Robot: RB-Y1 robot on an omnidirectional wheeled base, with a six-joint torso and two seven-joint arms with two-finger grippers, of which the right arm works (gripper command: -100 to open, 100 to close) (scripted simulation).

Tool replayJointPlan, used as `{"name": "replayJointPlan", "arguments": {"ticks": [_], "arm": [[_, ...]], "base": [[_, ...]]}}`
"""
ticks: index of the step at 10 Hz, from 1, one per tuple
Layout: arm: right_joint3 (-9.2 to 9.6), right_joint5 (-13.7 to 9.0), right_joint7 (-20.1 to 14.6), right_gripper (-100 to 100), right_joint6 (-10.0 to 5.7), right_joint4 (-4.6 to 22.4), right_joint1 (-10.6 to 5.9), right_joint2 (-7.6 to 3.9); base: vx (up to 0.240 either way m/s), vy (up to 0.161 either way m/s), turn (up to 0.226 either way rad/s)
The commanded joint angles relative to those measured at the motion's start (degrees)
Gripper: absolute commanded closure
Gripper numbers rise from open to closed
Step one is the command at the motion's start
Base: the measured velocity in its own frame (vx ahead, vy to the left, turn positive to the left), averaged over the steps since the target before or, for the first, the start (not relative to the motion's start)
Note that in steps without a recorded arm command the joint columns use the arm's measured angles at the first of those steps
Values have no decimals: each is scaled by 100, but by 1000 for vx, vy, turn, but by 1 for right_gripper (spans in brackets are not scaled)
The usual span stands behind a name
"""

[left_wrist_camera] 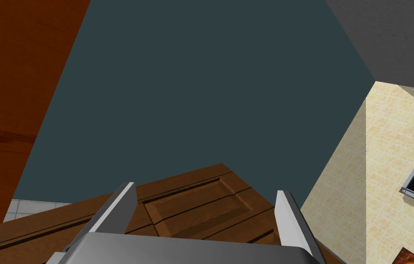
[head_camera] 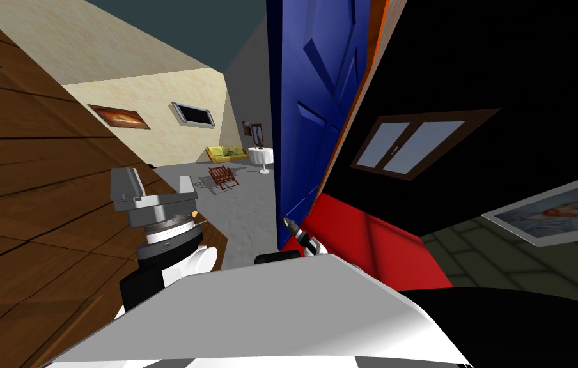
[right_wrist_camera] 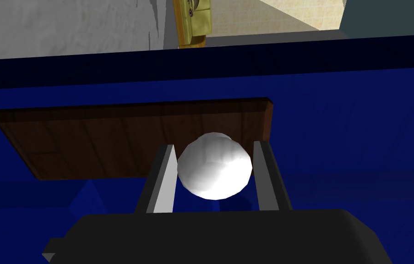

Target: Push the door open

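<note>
— Judging from the right wrist view, what is held by the right hand (right_wrist_camera: pixel 214 145)?

— A white round knob (right_wrist_camera: pixel 214 166) is clasped there, with the two fingers pressed against its sides. The knob is mounted on a brown plate (right_wrist_camera: pixel 110 137), which is fixed to the blue door (head_camera: pixel 320 96).

— Which way is the door placed from that hand?

— It is met straight ahead, with the blue face square to the fingers. The door is stood upright, its long axis vertical, and it is seen ajar. Its free edge is found just past the knob. Beyond that edge, on the left, grey floor (head_camera: pixel 243 204) is seen, and a yellow sofa (head_camera: pixel 226 153) far off.

— And the left hand (head_camera: pixel 155 184)?

— It is raised on the left, released, with nothing between its spread fingers. It is held beside a brown panelled surface (head_camera: pixel 25 191), well apart from the door. The right arm is plainly the nearer one.

— So how is the push to be directed?

— Forward along the fingers, it is judged, into the blue face, so that the free edge is carried farther away. The hinge side cannot be told for certain.
</note>
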Motion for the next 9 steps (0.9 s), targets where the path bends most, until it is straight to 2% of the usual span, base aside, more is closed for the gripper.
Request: {"name": "replayJointPlan", "arguments": {"ticks": [1, 6, 7, 9], "arm": [[-56, -40, -6, 100, 90, -168, -37, -33], [-402, -404, 503, 100, 354, -58, -120, 189], [-320, -330, 375, -100, 307, 4, -125, 159], [-304, -320, 332, -100, 319, -9, -128, 147]], "base": [[87, 79, 11], [160, 124, -46], [-52, 24, -38], [-168, -59, -2]]}}
